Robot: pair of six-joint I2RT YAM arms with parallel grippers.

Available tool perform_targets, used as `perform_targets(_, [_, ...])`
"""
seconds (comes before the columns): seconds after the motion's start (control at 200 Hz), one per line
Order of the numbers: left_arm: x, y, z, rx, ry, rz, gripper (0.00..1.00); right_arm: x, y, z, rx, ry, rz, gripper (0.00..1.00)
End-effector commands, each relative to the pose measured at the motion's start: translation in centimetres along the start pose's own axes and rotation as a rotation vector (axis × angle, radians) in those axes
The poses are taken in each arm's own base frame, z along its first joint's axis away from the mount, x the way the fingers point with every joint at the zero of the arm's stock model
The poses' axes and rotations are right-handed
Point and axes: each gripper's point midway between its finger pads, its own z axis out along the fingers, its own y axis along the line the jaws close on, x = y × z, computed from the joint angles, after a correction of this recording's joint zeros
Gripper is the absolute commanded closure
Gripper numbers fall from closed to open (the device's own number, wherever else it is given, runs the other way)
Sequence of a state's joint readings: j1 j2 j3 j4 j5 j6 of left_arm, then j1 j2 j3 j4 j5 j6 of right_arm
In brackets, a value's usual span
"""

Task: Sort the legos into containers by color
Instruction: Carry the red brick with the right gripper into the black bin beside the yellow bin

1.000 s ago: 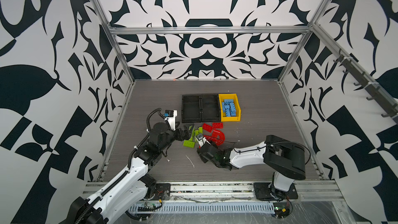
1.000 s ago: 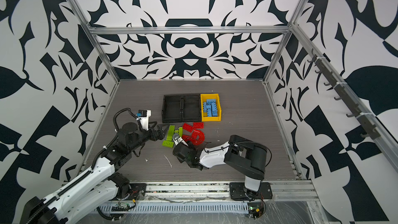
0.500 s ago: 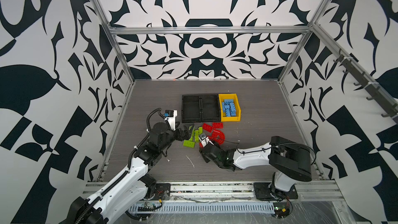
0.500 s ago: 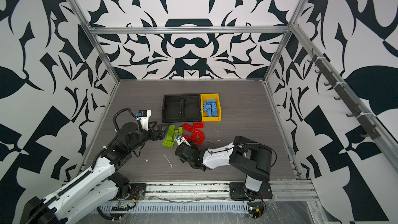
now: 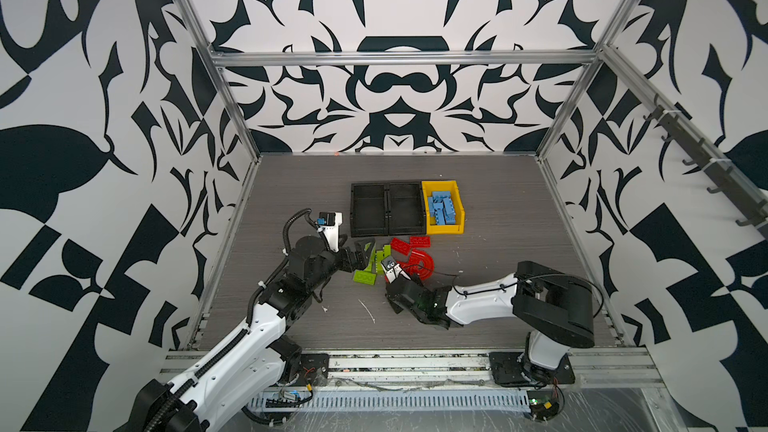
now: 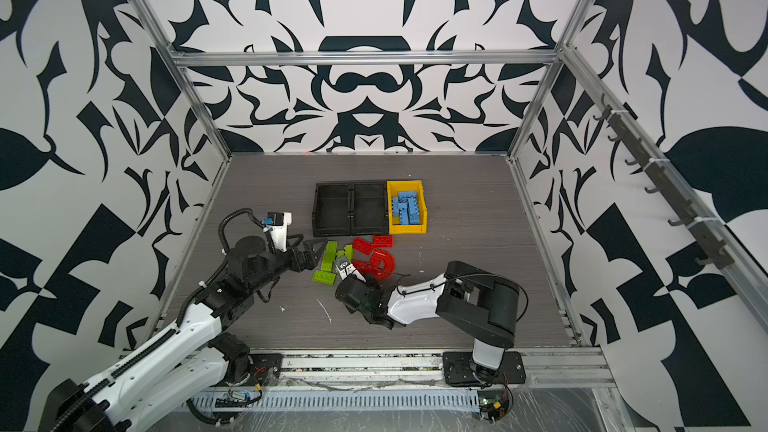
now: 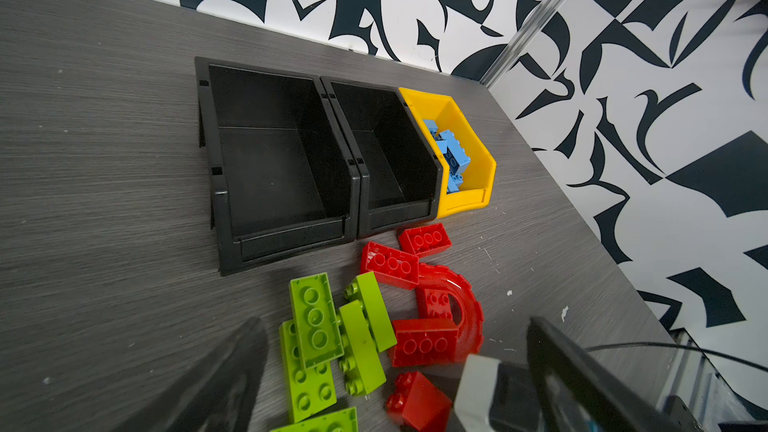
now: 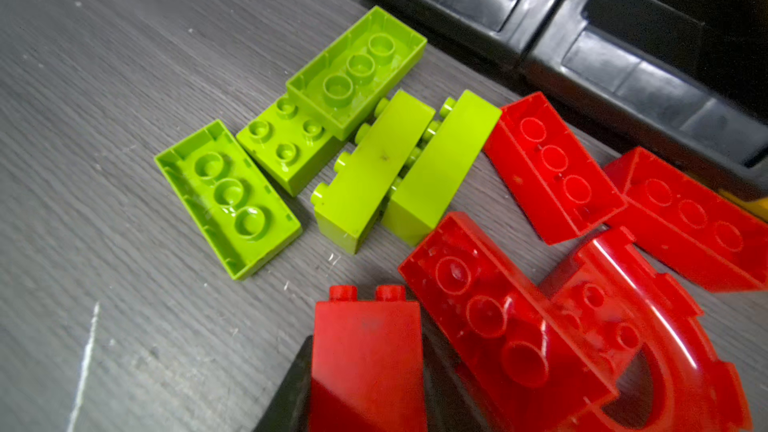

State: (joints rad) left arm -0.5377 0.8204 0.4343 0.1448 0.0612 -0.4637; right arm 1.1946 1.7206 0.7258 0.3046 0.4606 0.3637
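While the right hand [image 5: 392, 271] gripped a small red brick [image 8: 365, 351] low over the worktop [image 8: 124, 76], just beside the red arch [image 8: 665, 347], a lift risked snagging that neighbour. The left hand [image 5: 360, 254] hung wide open near the green bricks [image 8: 357, 64], and the black bins [image 7: 286, 238] were empty.

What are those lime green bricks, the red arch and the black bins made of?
Lime green bricks: hard moulded plastic, opaque and glossy, with crisp studs and bright highlights. Red arch: plastic too, seemingly translucent, since light glows through it. Black bins: likely plastic, semi-gloss with dull, scuffed reflections.
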Motion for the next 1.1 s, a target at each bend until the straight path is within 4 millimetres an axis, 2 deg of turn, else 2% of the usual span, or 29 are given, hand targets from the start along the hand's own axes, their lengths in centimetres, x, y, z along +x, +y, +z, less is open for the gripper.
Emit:
perform_targets(0.0, [0.1,0.0,0.0,0.005,0.0,0.001,0.0,-2.1,-0.5,-1.7,-0.008,-0.063,0.029,0.71])
perform_targets(0.115, [0.2,0.0,0.2,0.008,0.006,-0.001,0.0,-3.1,-1.0,-3.1,-0.024,-0.086,0.028,0.73])
perform_targets(0.26, [0.3,0.0,0.3,0.007,0.01,-0.001,0.0,-5.7,-2.4,-4.7,-0.062,-0.119,0.065,0.74])
perform_targets(0.415, [0.3,0.1,0.4,0.005,0.01,-0.002,0.0,-9.1,-5.4,-4.7,-0.089,-0.133,0.131,0.73])
perform_targets(0.58, [0.2,0.2,0.4,-0.001,0.001,-0.002,0.0,-12.7,-8.6,-4.2,-0.046,-0.176,0.159,0.73])
perform_targets(0.685, [0.3,0.3,0.4,-0.003,0.003,-0.003,0.0,-14.6,-11.0,-3.5,-0.007,-0.199,0.189,0.72])
perform_targets(0.81, [0.3,0.1,0.4,0.004,0.005,-0.003,0.0,-16.5,-12.2,-1.9,-0.044,-0.188,0.22,0.72])
perform_targets(0.95, [0.1,0.2,0.2,0.0,-0.003,-0.002,0.0,-17.7,-13.0,0.2,-0.025,-0.16,0.215,0.72])
perform_targets(1.095, [0.2,0.2,0.2,0.001,-0.001,-0.002,0.0,-17.7,-13.9,3.1,-0.013,-0.12,0.233,0.72])
